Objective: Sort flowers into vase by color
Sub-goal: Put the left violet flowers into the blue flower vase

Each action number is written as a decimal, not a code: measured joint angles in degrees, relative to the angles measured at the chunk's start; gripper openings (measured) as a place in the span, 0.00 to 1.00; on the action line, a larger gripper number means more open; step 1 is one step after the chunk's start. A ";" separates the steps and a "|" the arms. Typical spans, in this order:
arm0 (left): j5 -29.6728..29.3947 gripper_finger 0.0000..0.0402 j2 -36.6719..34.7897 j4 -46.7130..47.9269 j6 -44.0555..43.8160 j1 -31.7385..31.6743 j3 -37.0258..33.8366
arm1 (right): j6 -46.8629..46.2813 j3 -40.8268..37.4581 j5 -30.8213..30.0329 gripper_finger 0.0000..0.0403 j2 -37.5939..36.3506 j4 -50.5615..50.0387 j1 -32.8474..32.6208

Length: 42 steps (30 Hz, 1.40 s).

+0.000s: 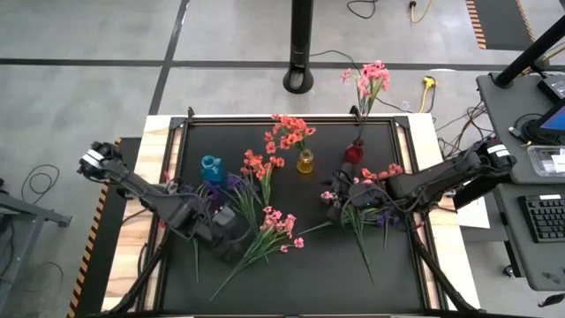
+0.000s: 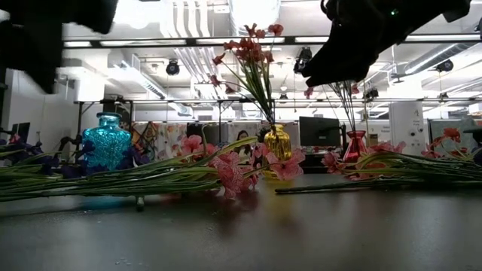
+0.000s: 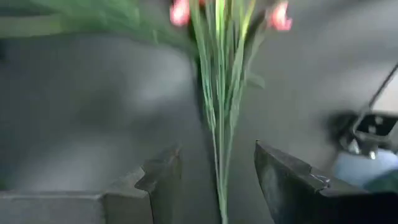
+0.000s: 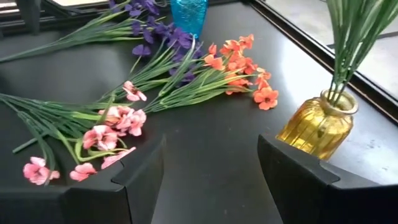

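Observation:
Three vases stand at the back of the black mat. The blue vase (image 1: 210,166) holds nothing that shows, the yellow vase (image 1: 305,162) holds orange-red flowers (image 1: 290,131), and the red vase (image 1: 354,153) holds pink flowers (image 1: 371,79). A loose pink spray (image 1: 278,221) lies on the mat. My left gripper (image 1: 237,242) hovers open over its green stems (image 3: 217,124), one finger on either side. My right gripper (image 1: 334,201) stands open and holds nothing (image 4: 211,146); it faces the loose pink spray (image 4: 115,124), an orange-red spray (image 4: 239,62) and the yellow vase (image 4: 317,127).
Purple flowers (image 1: 234,183) and an orange-red spray (image 1: 260,163) lie beside the blue vase. More pink blossoms (image 1: 381,174) and green stems (image 1: 357,225) lie under the right arm. A black post (image 1: 300,44) stands beyond the table's far edge.

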<state>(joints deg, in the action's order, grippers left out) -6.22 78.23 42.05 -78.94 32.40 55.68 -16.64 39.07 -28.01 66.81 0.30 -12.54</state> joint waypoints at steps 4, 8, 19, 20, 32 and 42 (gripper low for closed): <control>2.65 0.45 1.16 2.33 -8.32 3.34 0.00 | -0.08 0.00 -0.02 0.60 0.00 0.00 -1.14; 4.41 0.45 2.26 5.87 -17.45 6.41 0.00 | -0.36 0.00 -0.02 0.60 0.00 -0.02 -2.14; 3.76 0.45 8.72 16.25 -33.05 8.90 -0.04 | -3.56 1.07 2.95 0.63 -5.96 -10.55 -5.87; 3.74 0.45 9.55 16.48 -33.03 8.88 -0.04 | -5.40 1.68 2.92 0.63 -7.07 -14.11 -6.16; 4.06 0.56 17.32 19.09 -37.98 8.74 -0.07 | -14.30 2.67 2.71 0.63 -12.61 -28.41 -7.36; 7.19 0.64 17.67 26.39 -39.13 8.74 -0.22 | -14.38 2.64 2.60 0.63 -8.71 -28.30 -7.34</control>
<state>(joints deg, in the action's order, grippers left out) 0.97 95.90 68.44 -118.07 41.15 55.46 -31.02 41.71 -25.41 58.09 -28.01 -19.88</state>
